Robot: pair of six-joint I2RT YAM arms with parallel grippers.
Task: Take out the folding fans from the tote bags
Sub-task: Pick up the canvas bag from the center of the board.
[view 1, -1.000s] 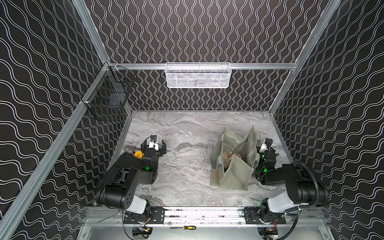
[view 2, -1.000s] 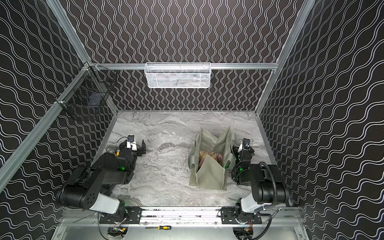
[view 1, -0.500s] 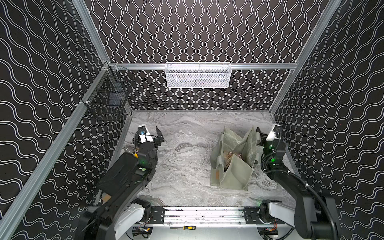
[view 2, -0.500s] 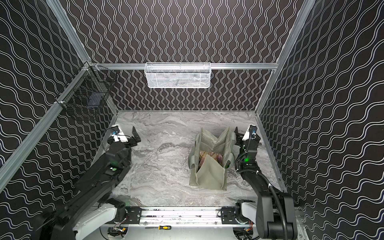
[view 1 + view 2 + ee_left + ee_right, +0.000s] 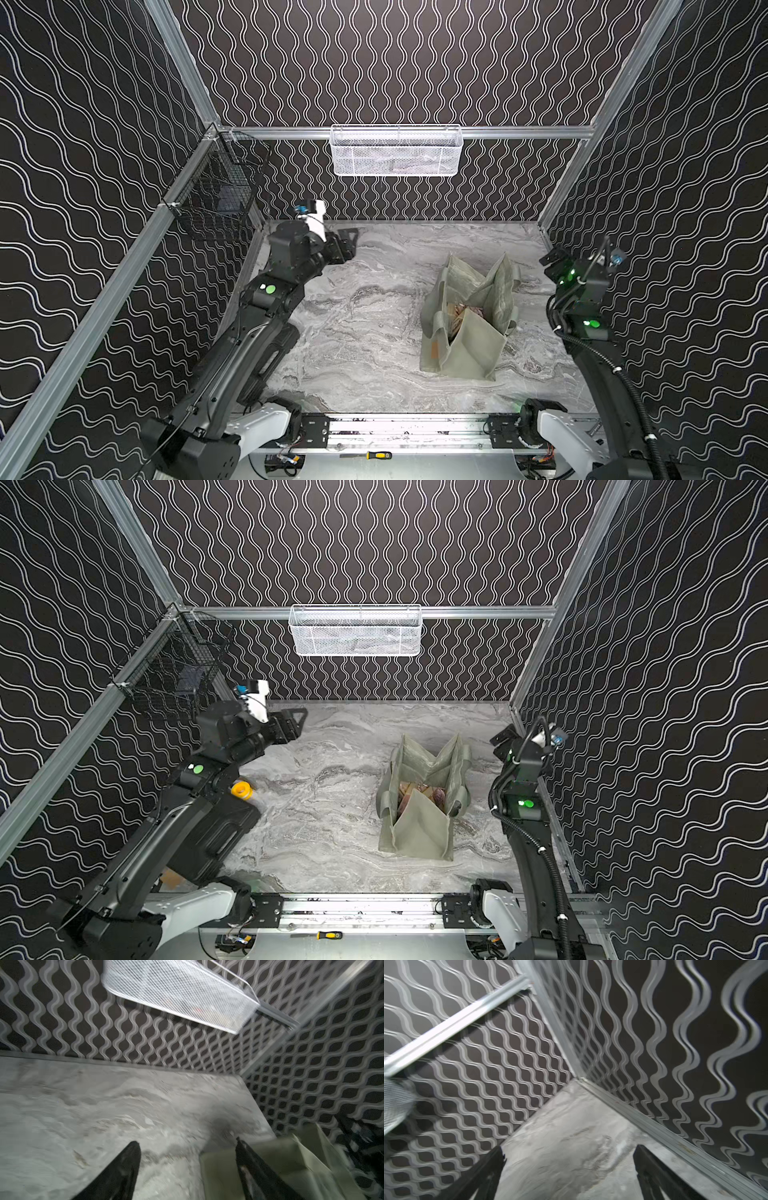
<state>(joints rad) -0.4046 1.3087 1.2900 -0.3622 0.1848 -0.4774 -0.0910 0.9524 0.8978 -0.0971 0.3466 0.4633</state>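
On the left wall hangs a black wire basket (image 5: 214,195) holding one dark, flat item (image 5: 189,680), too small to identify. Just beside it the left gripper (image 5: 348,245) hovers above the marbled tabletop (image 5: 374,299), its jaws spread wide with nothing between them, as the left wrist view confirms (image 5: 186,1140). On the back rail a white mesh basket (image 5: 395,151) holds something pale that cannot be made out. Right of centre the grey-green tote bag (image 5: 465,332) stands on the table with its mouth agape. The folding fans (image 5: 459,313) lie bundled inside it as light-wood sticks with pinkish parts. By the right wall the right gripper (image 5: 555,259) is raised near the bag without touching it, jaws wide apart and empty (image 5: 569,1147).

A yellow ring-shaped object (image 5: 241,790) beside the left arm shows in a top view only; in its twin the arm covers it. The tote's small orange mark (image 5: 434,351) likewise shows in just a top view. The left wrist view catches the bag blurred, fans hidden. The right wrist view shows the table corner and walls.
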